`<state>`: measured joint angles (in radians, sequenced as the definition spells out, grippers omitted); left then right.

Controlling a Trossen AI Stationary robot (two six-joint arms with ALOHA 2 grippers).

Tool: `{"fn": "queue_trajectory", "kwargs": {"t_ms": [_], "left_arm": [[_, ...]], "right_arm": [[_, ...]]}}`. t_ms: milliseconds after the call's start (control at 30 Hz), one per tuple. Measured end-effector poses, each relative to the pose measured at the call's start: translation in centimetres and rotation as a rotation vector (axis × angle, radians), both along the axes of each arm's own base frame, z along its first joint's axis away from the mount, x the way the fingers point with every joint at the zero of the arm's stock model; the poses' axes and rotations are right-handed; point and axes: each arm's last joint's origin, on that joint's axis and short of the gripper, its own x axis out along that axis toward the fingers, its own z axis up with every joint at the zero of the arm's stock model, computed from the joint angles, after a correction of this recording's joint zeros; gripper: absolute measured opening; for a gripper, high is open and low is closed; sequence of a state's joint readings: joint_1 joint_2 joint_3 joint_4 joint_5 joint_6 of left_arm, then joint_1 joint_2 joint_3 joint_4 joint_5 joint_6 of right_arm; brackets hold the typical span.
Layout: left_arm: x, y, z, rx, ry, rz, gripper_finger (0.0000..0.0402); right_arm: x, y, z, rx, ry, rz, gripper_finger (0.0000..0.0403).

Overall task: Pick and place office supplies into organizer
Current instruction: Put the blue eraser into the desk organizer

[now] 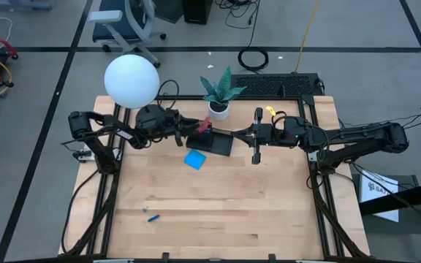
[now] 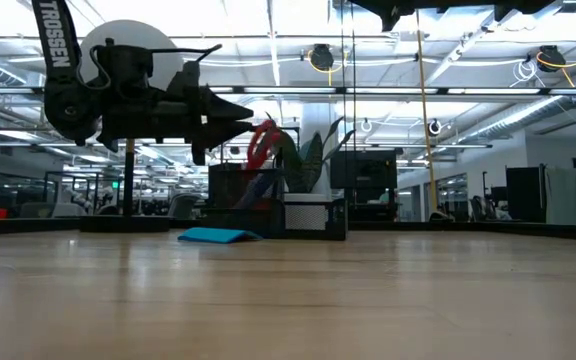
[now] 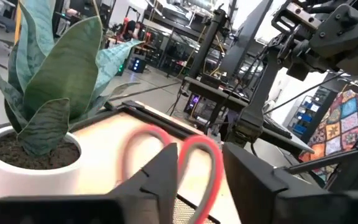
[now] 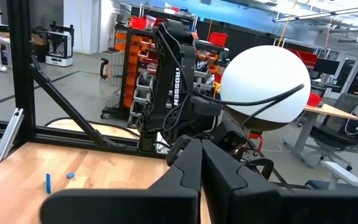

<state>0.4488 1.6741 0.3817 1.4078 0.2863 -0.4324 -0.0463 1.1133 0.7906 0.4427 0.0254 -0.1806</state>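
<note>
Scissors (image 3: 185,163) stand between the left gripper's (image 3: 201,177) parted jaws, in the organizer (image 1: 212,143).

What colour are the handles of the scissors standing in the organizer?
Red. The scissors handles show best in the left wrist view, just past the left gripper.

potted plant (image 1: 218,93), white globe lamp (image 1: 131,81), office chair (image 1: 126,23)
</note>
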Motion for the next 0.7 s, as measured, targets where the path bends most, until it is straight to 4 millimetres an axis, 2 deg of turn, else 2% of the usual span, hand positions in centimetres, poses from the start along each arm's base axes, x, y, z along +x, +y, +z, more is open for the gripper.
{"fn": "queue_trajectory", "kwargs": {"t_ms": [300,500,700], "left_arm": [[-0.3,-0.3,1.3,0.031,-0.042,-0.058,0.0195],[-0.8,-1.1,3.4,0.094,-0.108,-0.189,0.0199],[-1.3,-2.1,4.6,0.118,-0.071,-0.286,0.0200]], "right_arm": [[0.0,0.0,0.0,-0.009,0.001,-0.001,0.0000],[0.0,0.0,-0.1,-0.019,0.008,-0.001,0.0000],[0.0,0.0,-0.1,-0.022,0.008,-0.001,0.0000]]}}
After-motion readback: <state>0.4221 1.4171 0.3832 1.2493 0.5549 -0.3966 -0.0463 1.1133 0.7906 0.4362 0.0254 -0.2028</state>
